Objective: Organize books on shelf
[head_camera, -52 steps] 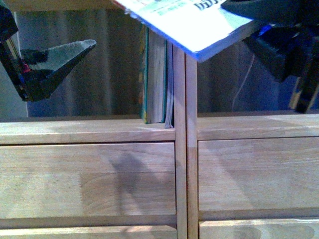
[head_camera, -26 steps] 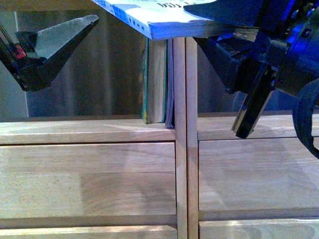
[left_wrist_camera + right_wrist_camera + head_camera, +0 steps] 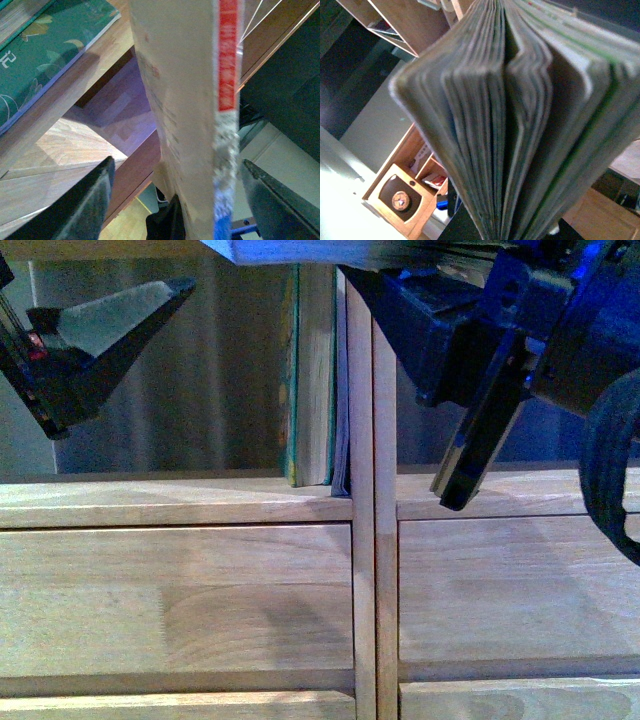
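Note:
The white and light-blue paperback lies nearly flat along the top edge of the front view, above the shelf's centre uprights. My right gripper is shut on it from the right. In the right wrist view its fanned page edges fill the picture. In the left wrist view its red-marked spine runs between my open left gripper's fingers without touching them. The left gripper hangs in front of the left compartment. The teal book stands upright against the divider; its cover also shows in the left wrist view.
The light-wood shelf's ledge and drawer fronts fill the lower front view. A dark part of the right arm hangs before the right compartment. A darker wooden cabinet stands beyond the book in the right wrist view.
The right gripper has swung left and lower into view with the paperback, which has levelled and risen to the top edge. The left gripper has shifted only slightly.

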Robot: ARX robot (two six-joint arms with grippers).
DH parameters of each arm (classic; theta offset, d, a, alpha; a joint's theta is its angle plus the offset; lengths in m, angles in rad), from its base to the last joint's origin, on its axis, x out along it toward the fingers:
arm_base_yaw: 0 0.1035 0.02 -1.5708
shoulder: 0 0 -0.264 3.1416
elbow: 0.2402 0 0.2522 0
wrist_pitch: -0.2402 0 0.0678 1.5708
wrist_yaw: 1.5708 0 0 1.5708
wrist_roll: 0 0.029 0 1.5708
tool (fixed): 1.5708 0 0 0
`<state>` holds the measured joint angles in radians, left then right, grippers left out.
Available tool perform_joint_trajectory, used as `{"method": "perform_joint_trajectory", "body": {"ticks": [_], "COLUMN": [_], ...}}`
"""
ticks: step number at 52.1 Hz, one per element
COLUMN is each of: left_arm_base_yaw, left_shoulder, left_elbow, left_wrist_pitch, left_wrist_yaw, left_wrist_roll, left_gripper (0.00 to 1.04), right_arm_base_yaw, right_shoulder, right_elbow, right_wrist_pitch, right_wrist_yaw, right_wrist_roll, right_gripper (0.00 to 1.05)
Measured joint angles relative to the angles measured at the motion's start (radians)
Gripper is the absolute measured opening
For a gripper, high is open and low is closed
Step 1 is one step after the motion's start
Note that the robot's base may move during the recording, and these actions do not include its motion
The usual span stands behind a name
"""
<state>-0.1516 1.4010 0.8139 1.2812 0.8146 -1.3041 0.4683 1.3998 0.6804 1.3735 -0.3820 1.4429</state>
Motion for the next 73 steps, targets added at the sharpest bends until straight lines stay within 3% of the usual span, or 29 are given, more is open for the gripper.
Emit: {"method": "perform_joint_trajectory", "body": {"ticks": [9, 13, 24, 39, 51, 61, 67, 73], "left_arm_base_yaw": [-0.018, -0.027, -0.040, 0.010, 0.135, 0.206, 0.219, 0.202], "left_shoulder": [0.001, 0.001, -0.002, -0.022, -0.110, -0.143, -0.140, -0.111], "left_elbow": [0.041, 0.044, 0.044, 0.044, 0.053, 0.102, 0.126, 0.171], "left_wrist_pitch": [-0.012, -0.014, -0.043, -0.044, -0.110, -0.371, -0.532, -0.629], "left_wrist_yaw": [-0.015, -0.019, -0.034, -0.063, -0.105, -0.179, -0.280, -0.385], "left_wrist_roll": [0.002, 0.005, 0.016, 0.019, 0.027, 0.196, 0.376, 0.578], "left_gripper": [0.44, 0.41, 0.07, 0.07, 0.07, 0.07, 0.07, 0.07], "right_arm_base_yaw": [0.033, 0.040, 0.056, 0.047, -0.081, -0.255, -0.357, -0.414], "right_shoulder": [0.000, 0.000, 0.000, 0.000, -0.045, -0.143, -0.231, -0.297], "right_elbow": [0.000, 0.000, 0.000, -0.015, -0.071, -0.086, -0.079, -0.070], "right_wrist_pitch": [-0.014, -0.018, -0.029, -0.042, -0.113, -0.264, -0.468, -0.646], "right_wrist_yaw": [0.000, 0.002, 0.016, 0.000, 0.040, 0.074, 0.134, 0.208], "right_wrist_roll": [-0.021, -0.027, -0.076, -0.096, -0.129, -0.206, -0.394, -0.677], "right_gripper": [0.07, 0.07, 0.09, 0.59, 0.97, 0.98, 0.98, 0.98]}}
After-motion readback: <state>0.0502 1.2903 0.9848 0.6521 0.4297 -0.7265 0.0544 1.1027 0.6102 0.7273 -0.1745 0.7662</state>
